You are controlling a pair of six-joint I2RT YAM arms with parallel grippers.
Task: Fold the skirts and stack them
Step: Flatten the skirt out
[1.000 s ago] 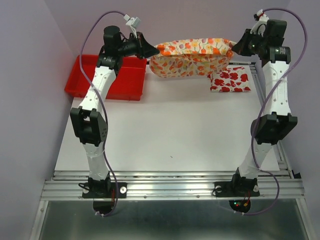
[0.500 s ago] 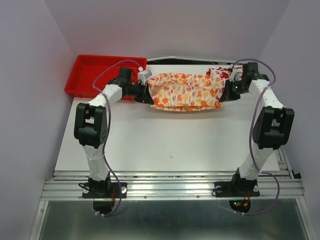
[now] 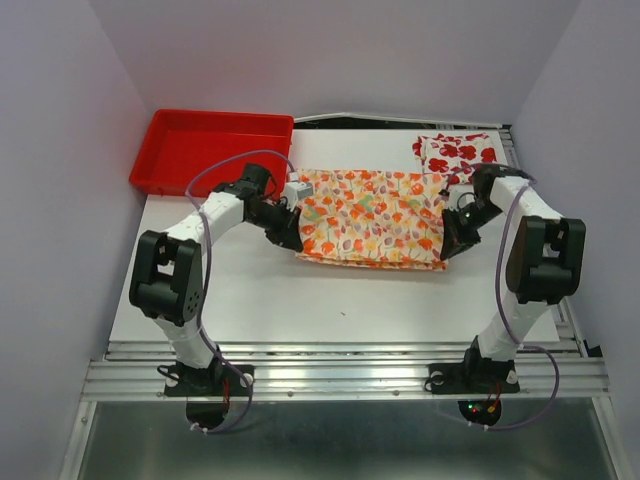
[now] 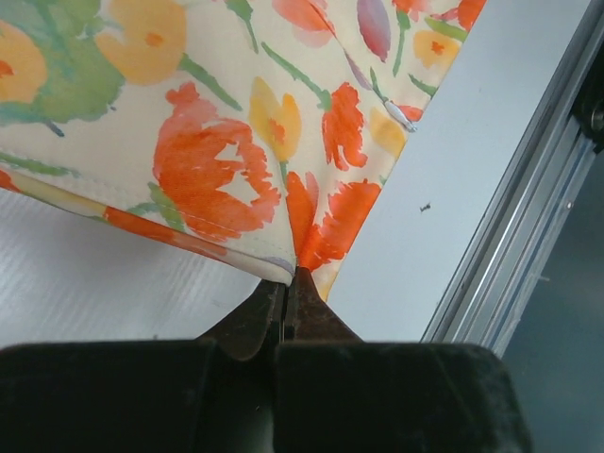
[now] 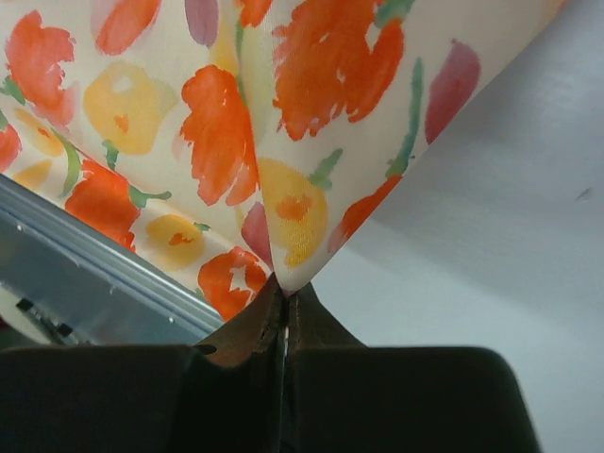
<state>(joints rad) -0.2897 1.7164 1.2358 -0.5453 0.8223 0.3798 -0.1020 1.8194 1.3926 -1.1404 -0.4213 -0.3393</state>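
1. Two cloth skirts: the white skirt with big red flowers [image 3: 458,155] lies far right on the white bench [image 3: 340,290], and looks folded.
2. The cream skirt with small orange, red and yellow marks [image 3: 370,218] lies flat mid-bench, long side running left to right.
3. The left hand [image 3: 296,238] and right hand [image 3: 447,243] each pinch a near corner.
4. I think more folding, then stacking, is left.
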